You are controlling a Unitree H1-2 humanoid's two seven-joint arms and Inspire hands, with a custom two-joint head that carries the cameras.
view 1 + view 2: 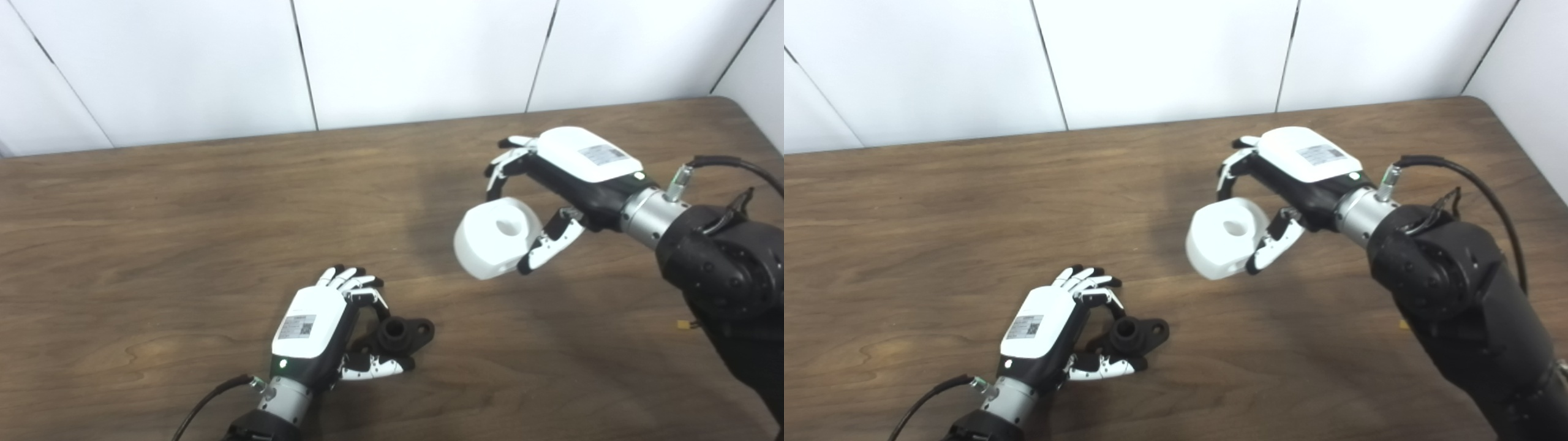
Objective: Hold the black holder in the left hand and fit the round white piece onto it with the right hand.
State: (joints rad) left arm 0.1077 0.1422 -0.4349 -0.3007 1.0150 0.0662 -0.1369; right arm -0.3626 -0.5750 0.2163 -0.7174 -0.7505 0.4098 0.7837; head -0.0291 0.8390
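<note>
The black holder (399, 334) has a short round post and a flat flange, and rests on the wooden table (153, 245) near the front. My left hand (318, 327) is shut on the black holder, fingers and thumb wrapped around its near side. My right hand (569, 184) is shut on the round white piece (496, 237), a thick white disc with a centre hole. It holds the piece in the air, up and to the right of the holder and apart from it. The same scene shows in the right eye view, with the holder (1133, 334) and the white piece (1226, 237).
White wall panels (416, 55) stand behind the table's far edge. The table's right corner is rounded at the far right (741, 107). A cable (729, 162) runs from the right wrist. A small yellow connector (684, 324) lies by the right arm.
</note>
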